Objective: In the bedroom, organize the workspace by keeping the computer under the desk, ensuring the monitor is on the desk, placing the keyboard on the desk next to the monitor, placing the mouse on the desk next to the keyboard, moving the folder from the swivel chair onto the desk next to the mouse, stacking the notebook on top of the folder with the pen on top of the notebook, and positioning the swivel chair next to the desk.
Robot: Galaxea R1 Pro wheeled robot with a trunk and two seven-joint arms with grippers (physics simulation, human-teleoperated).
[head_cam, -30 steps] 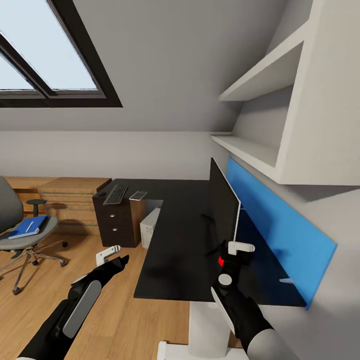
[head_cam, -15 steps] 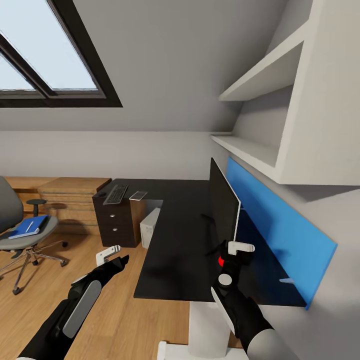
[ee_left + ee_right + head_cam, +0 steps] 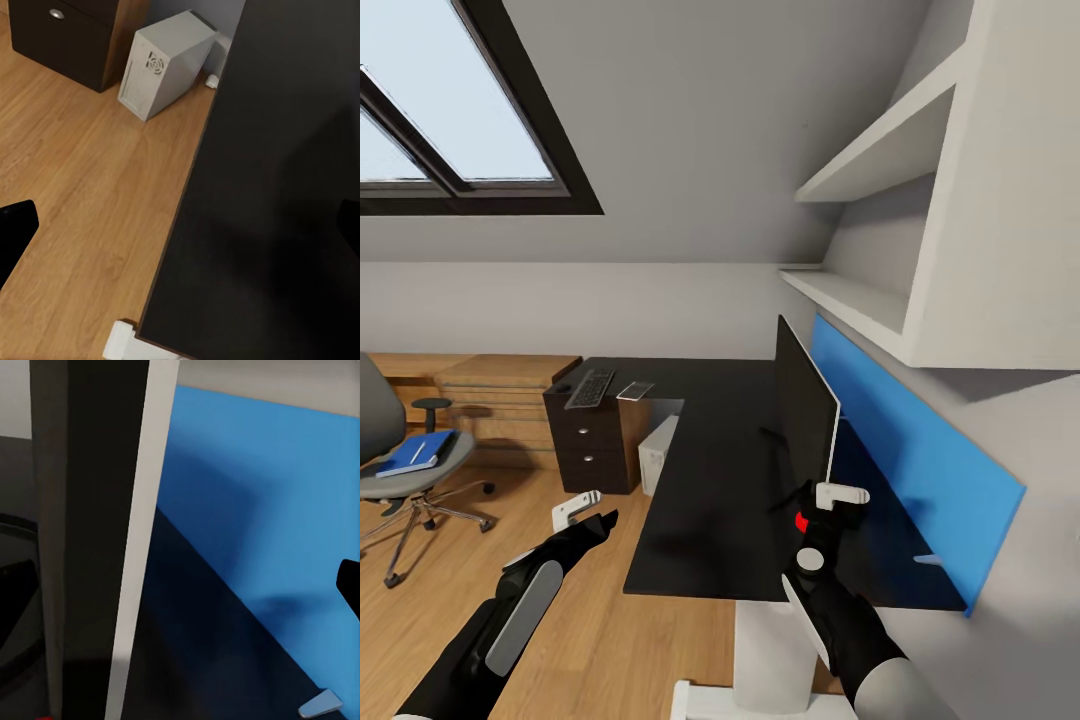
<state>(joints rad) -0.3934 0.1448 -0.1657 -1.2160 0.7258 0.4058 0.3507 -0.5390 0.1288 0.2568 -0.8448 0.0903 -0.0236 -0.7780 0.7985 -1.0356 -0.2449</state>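
Note:
The black desk (image 3: 710,480) carries the monitor (image 3: 805,410) upright near the blue wall panel (image 3: 920,450). At its far end lie the keyboard (image 3: 591,388), the grey notebook (image 3: 636,390) and the small black mouse (image 3: 564,386). The computer (image 3: 658,455) stands on the floor under the desk, also seen as the computer (image 3: 161,64). The swivel chair (image 3: 390,470) at left holds the blue folder (image 3: 415,455) with the white pen (image 3: 420,452) on it. My right gripper (image 3: 840,493) is open at the monitor's near edge (image 3: 90,547). My left gripper (image 3: 578,508) hangs open over the floor.
Dark drawers (image 3: 592,445) stand under the desk's far end, with a light wood cabinet (image 3: 500,395) behind. White shelves (image 3: 860,290) jut out above the monitor. The desk's white leg (image 3: 770,650) is close in front of me. Wood floor (image 3: 82,195) lies at left.
The whole picture has slid a few pixels to the left, so the camera has moved. Both arms and the things hold their places.

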